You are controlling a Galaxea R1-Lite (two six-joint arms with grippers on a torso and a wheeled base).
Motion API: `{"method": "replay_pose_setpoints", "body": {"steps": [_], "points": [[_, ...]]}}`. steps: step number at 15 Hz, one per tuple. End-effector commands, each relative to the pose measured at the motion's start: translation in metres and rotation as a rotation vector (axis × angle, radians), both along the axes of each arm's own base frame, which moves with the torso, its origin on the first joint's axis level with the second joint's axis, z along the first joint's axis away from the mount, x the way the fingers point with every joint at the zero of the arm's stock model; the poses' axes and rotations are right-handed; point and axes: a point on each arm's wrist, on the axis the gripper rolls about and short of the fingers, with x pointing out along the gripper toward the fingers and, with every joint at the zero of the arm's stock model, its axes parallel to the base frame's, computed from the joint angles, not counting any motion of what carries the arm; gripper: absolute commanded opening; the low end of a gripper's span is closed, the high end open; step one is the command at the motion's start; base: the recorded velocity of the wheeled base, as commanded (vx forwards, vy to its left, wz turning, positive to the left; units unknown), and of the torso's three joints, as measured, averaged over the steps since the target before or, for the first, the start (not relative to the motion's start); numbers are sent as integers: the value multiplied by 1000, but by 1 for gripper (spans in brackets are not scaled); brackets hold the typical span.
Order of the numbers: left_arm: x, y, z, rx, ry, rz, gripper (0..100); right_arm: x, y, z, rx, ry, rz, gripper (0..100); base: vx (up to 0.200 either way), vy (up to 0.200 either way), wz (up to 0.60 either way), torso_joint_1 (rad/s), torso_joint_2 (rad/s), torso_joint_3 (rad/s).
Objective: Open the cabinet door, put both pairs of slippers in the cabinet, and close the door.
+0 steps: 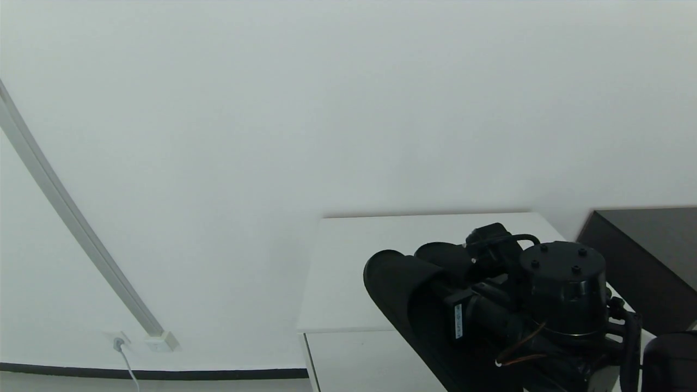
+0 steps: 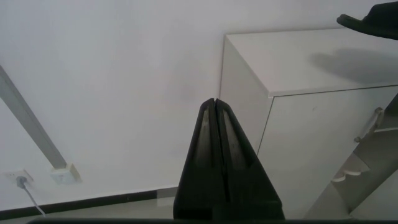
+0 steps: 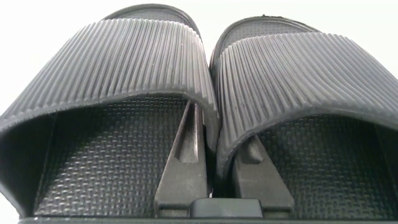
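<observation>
Right pincer [image 3: 214, 171]: grasping a pair of black slippers [image 3: 205, 81]. One finger [image 3: 182, 158] sits inside each slipper. They clamp the two inner side walls together, so the pair is held side by side with ribbed straps touching. Textured footbeds run under the straps.

Head view: the slippers [image 1: 400, 283] hang in the air off the right arm, above the front right part of the white cabinet [image 1: 348, 272]. Toes point away from the arm, towards the wall. Left wrist view: one slipper tip [image 2: 373, 15] is above the cabinet top [image 2: 311, 59] and apart from it, with its shadow on the top below.

Left pincer [image 2: 214, 155]: clenched, the two fingers [image 2: 204, 155] pressed flat against each other with nothing between them. It is off the cabinet's left side, higher than the top, aimed at the wall [image 2: 112, 74].

Cabinet stands with its back against the wall. Its front door [image 2: 311, 143] carries a handle [image 2: 375, 122] near the far edge. Cannot tell whether the door is shut or ajar. Pale shapes below the handle are too unclear to name.

Further out: a pale cable duct [image 1: 71, 218] runs slantwise down the wall to a socket [image 1: 117, 342] with a plugged lead. A dark skirting strip [image 1: 163, 373] lies along the wall's foot. A dark piece of furniture [image 1: 648, 261] stands just beside the cabinet on the right.
</observation>
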Motion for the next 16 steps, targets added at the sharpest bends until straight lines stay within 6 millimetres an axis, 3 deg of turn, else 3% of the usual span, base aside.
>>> {"method": "replay_pose_setpoints", "body": {"steps": [1,10,16], "points": [[0,0,0,0,1,1,0,-2,0,-1,-4,1,8,0,-200,0,0,17,22,2],[0,0,0,0,1,1,0,-2,0,-2,-6,5,2,0,-200,0,0,0,6,2],[0,0,0,0,1,1,0,-2,0,-1,-6,0,4,0,0,0,0,0,0,0]]}}
